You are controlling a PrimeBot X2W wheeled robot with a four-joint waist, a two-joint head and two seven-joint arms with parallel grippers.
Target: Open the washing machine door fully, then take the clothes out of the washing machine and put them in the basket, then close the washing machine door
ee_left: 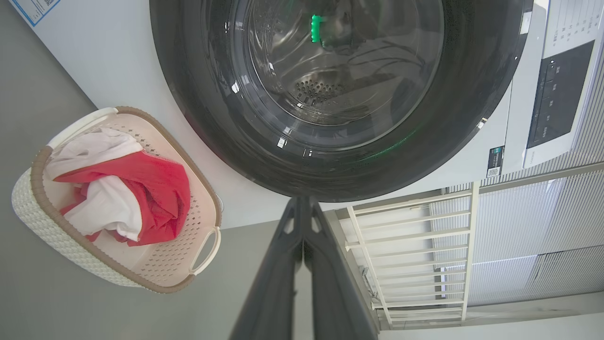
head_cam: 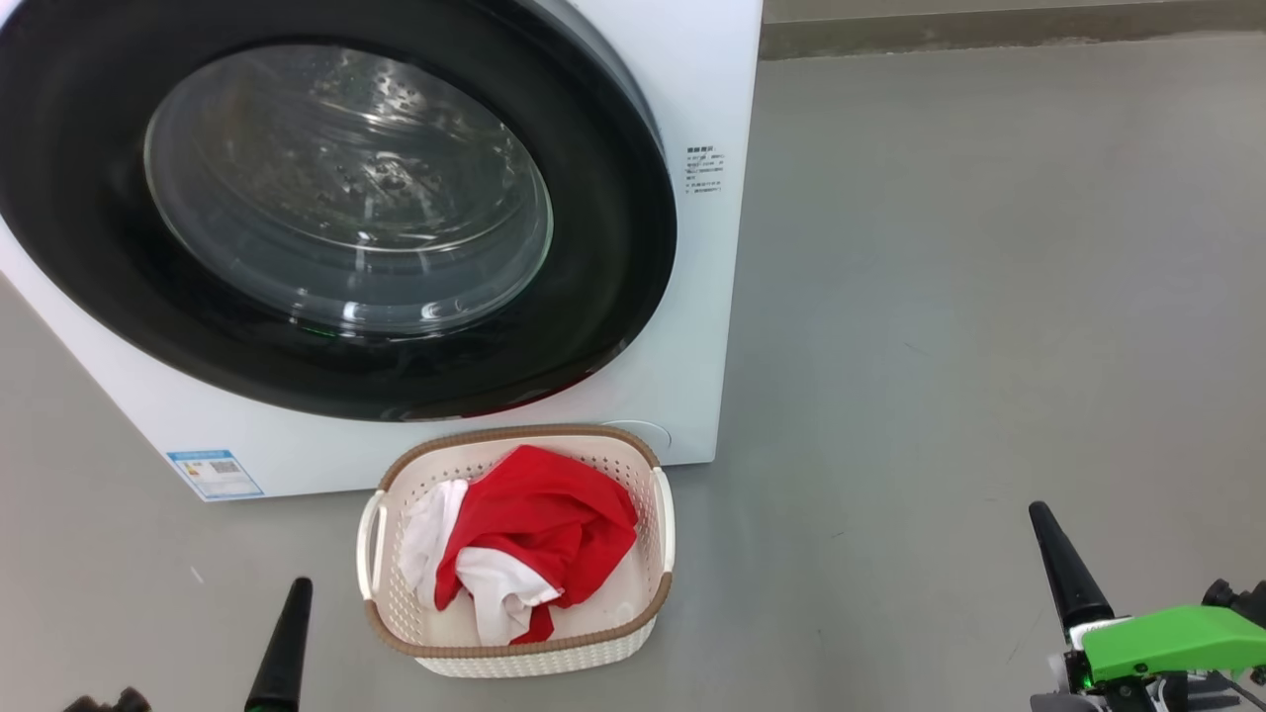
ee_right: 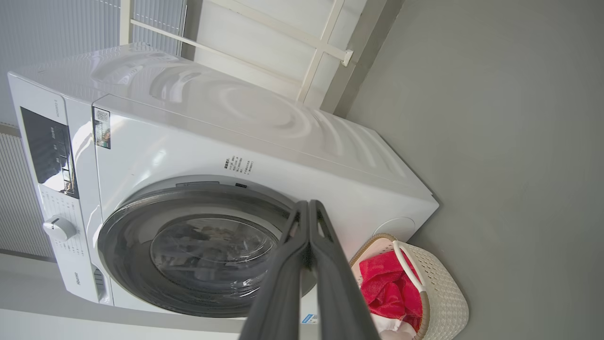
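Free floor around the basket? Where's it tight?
Wide bare floor right of the washing machine and basket, up to the right gripper. Narrow strip between basket and left gripper. Crowded: basket holds clothes, close below the door.

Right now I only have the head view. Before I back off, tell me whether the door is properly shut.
Observer: In the right wrist view the door lies flat against the machine front.
Operator: Check the drum for leftovers.
Observer: In the left wrist view, bare perforated steel drum shows through the glass.
Operator: Report the fingers.
Observer: Both wrist views show them shut: left fingers pressed together, right fingers likewise, nothing held.
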